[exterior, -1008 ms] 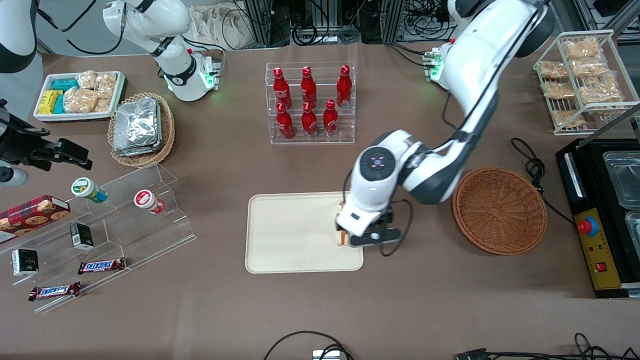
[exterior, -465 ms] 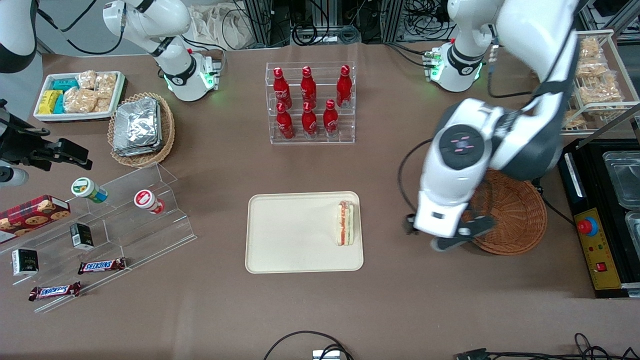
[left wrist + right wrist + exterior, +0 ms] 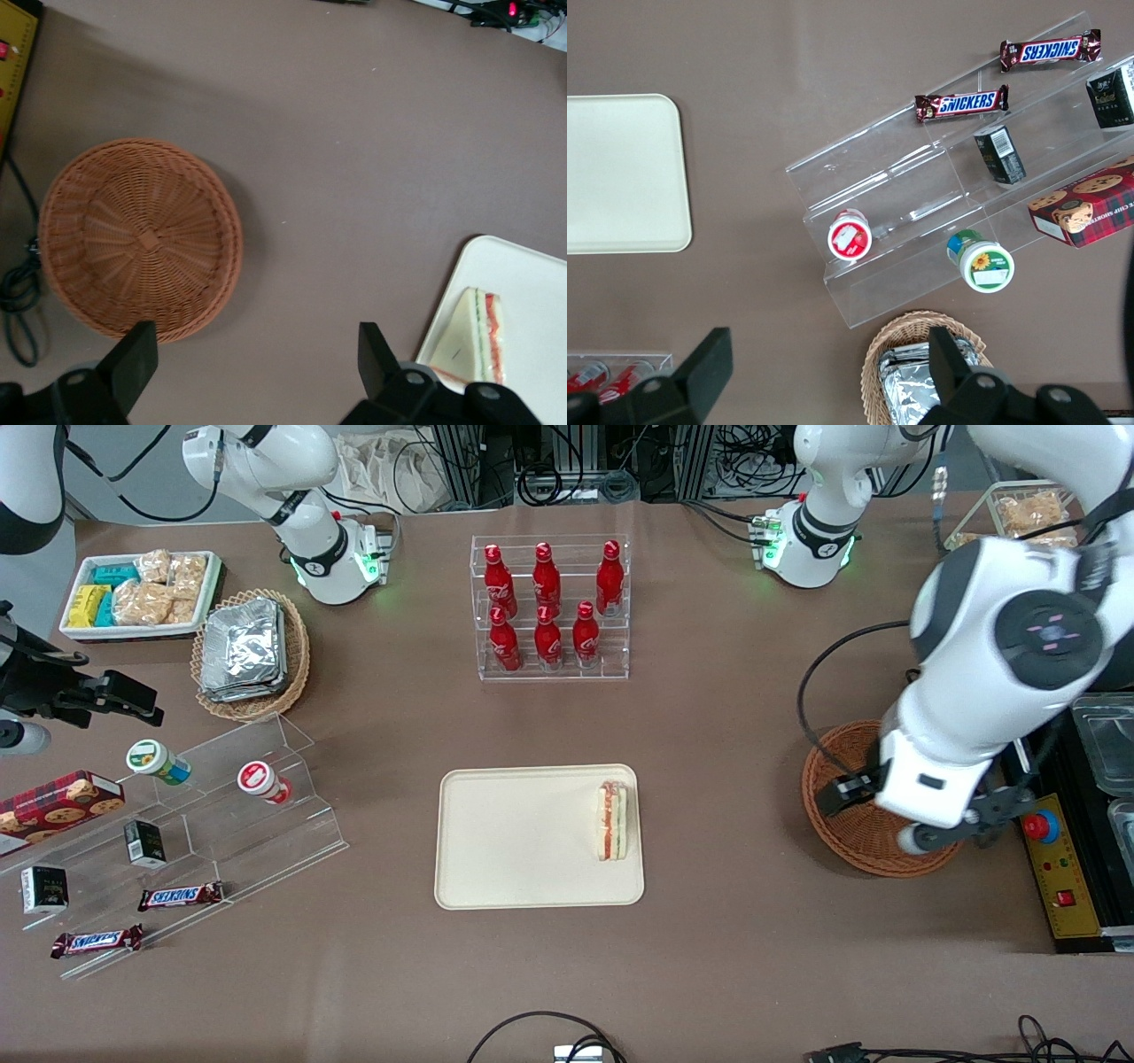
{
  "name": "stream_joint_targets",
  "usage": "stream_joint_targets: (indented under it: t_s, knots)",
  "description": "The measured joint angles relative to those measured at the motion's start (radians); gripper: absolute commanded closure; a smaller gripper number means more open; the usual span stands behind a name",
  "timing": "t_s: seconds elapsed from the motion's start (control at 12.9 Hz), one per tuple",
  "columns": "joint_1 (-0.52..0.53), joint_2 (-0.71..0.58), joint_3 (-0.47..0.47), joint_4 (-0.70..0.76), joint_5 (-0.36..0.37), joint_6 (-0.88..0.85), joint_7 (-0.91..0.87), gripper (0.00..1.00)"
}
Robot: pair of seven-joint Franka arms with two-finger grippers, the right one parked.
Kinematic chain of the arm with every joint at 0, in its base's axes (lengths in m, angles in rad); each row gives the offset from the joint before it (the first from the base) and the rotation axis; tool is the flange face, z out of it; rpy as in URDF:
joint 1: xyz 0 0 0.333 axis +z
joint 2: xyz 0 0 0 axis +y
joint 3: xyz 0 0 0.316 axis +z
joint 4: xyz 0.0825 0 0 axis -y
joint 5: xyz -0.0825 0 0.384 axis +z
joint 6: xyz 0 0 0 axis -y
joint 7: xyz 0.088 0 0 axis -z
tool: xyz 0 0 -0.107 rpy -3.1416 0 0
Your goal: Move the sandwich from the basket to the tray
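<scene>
Now my hand (image 3: 257,363) hangs spread, gripping nothing, over bare tabletop beside round woven basket (image 3: 850,850); layered triangular sandwich (image 3: 612,820) on smooth cream tray (image 3: 514,841).

The gripper (image 3: 252,359) hangs high over bare tabletop (image 3: 718,717) between the basket (image 3: 850,841) and the tray (image 3: 514,841), fingers (image 3: 133,359) spread wide with nothing between them, and the working arm's wrist covers much of the basket in the front view. The brown strip between basket and tray carries no objects, and most of the tray is bare, with only the sandwich (image 3: 612,820) lying along the tray edge nearest the basket. The bottle rack (image 3: 549,611) stands farther from the front camera than the tray, well apart from it, and the clear stepped display (image 3: 221,815) stands toward the parked arm's end of the tabletop.
</scene>
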Motion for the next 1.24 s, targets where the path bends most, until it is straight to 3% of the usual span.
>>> stream_joint_targets:
  t_s: [0.39, 0.93, 1.24]
  knots:
    - [0.078, -0.049, 0.011, -0.006, -0.052, -0.061, 0.21, 0.0]
    - [0.044, -0.267, 0.238, -0.166, -0.214, -0.068, 0.525, 0.0]
    - [0.012, -0.367, 0.283, -0.203, -0.225, -0.118, 0.558, 0.0]
